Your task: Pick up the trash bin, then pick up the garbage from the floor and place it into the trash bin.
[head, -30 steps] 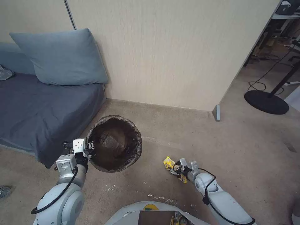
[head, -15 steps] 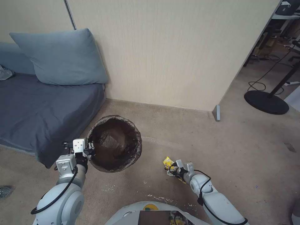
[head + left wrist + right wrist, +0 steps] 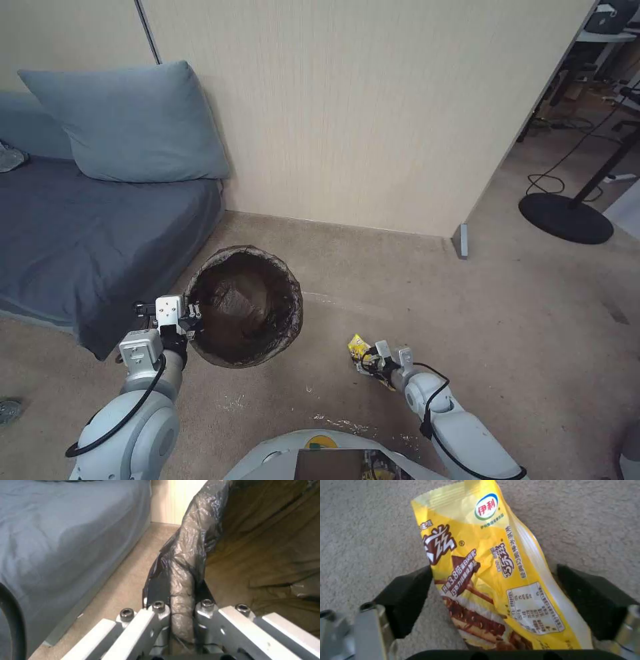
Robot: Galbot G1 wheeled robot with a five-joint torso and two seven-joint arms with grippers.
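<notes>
Yellow wrapper [image 3: 493,580] flat on carpet between spread right hand [image 3: 381,361] fingers; left hand [image 3: 181,610] pinching trash bin [image 3: 244,307] rim.

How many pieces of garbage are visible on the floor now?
2: a yellow snack wrapper lies on the carpet between the open fingers of the right gripper, right of the trash bin, and a clear plastic piece lies on the carpet at the far left. More pieces may lie outside the views.
</notes>
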